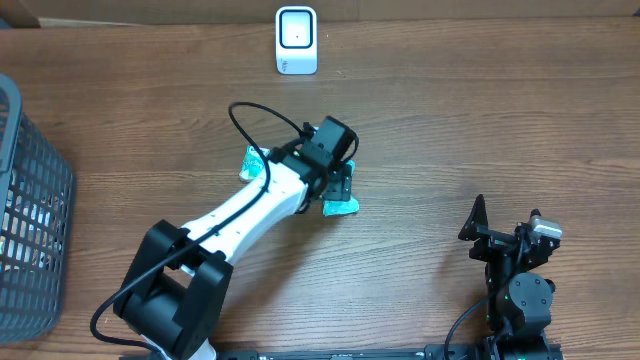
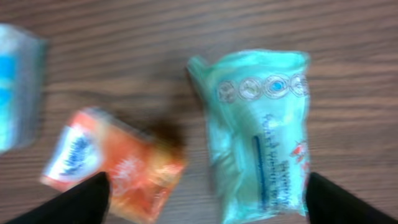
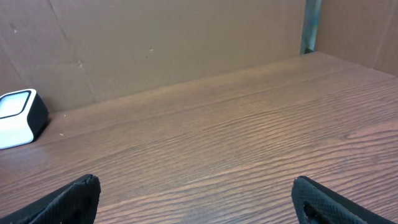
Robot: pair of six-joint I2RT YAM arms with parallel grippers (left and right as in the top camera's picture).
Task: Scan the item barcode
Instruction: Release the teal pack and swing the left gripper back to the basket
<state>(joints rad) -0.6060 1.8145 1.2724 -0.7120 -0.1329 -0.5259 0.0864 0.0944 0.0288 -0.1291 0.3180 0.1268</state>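
Observation:
A white barcode scanner (image 1: 296, 40) stands at the back of the table, also seen in the right wrist view as the scanner (image 3: 18, 117) at far left. My left gripper (image 1: 338, 182) hovers open over the middle of the table. Under it lie a teal packet (image 2: 258, 134) and an orange packet (image 2: 115, 165), both loose between the spread fingertips (image 2: 84, 200). The teal packet (image 1: 340, 207) peeks out below the gripper in the overhead view; the orange one is hidden there. My right gripper (image 1: 500, 232) rests open at the front right, nothing in it (image 3: 199, 199).
A dark wire basket (image 1: 30, 215) stands at the left edge. A blue-and-clear packet (image 2: 15, 87) lies left of the orange one, seen as a teal corner (image 1: 252, 165) beside the left arm. A brown board wall (image 3: 155, 37) backs the table.

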